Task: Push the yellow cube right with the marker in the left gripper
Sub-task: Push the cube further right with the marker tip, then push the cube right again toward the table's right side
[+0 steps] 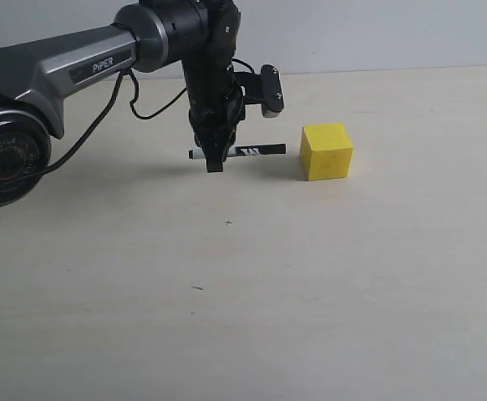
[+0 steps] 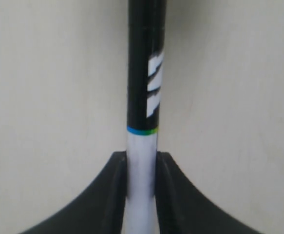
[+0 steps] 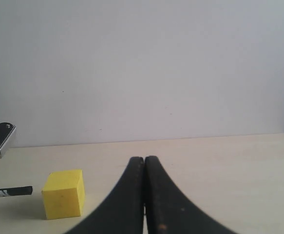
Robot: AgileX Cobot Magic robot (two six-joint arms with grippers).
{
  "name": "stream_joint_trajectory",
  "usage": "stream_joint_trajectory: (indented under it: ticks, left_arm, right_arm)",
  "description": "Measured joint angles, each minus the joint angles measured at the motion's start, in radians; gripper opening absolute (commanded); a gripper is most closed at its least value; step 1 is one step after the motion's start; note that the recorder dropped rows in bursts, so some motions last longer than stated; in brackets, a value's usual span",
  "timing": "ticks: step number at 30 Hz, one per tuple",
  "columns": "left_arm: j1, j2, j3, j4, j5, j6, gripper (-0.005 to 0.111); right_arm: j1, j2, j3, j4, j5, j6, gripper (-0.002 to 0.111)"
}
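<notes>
At the left of the exterior view, the arm [image 1: 68, 71] carries the word "PiPER" in white letters. Its left end effector [image 1: 215, 159] hangs low over the surface [image 1: 226, 317] and pinches the marker [image 1: 256, 151] on the white half, as the left wrist view shows. The marker lies level, and its black half points to the right, toward the cube [image 1: 327, 152]. The cube stands on the surface just beside the black end, with a small gap between them; they do not touch. So I judge that the grip is done and the marker is lined up, while the push itself is all left to do. The black half has white label marks, but I cannot read them. The right end effector [image 3: 144, 163], seen only in its own wrist view, is pressed together and holds nothing.
</notes>
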Motion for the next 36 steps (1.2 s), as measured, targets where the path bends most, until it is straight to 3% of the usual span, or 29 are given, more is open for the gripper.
stream_joint_trajectory:
  ticks: [5, 18, 27, 36]
  left_arm:
    - [0.01, 0.023, 0.0, 0.015, 0.005, -0.03, 0.0]
    - [-0.093, 0.054, -0.056, 0.009, -0.144, -0.078, 0.0]
    - [-0.043, 0.06, -0.064, 0.068, -0.016, -0.108, 0.0]
    - [-0.039, 0.06, -0.064, 0.087, -0.007, -0.109, 0.0]
  right_arm:
    - [0.0, 0.0, 0.0, 0.0, 0.0, 0.0, 0.0]
    - [0.0, 0.0, 0.0, 0.0, 0.0, 0.0, 0.0]
    - [0.0, 0.0, 0.0, 0.0, 0.0, 0.0, 0.0]
    - [0.0, 0.0, 0.0, 0.0, 0.0, 0.0, 0.0]
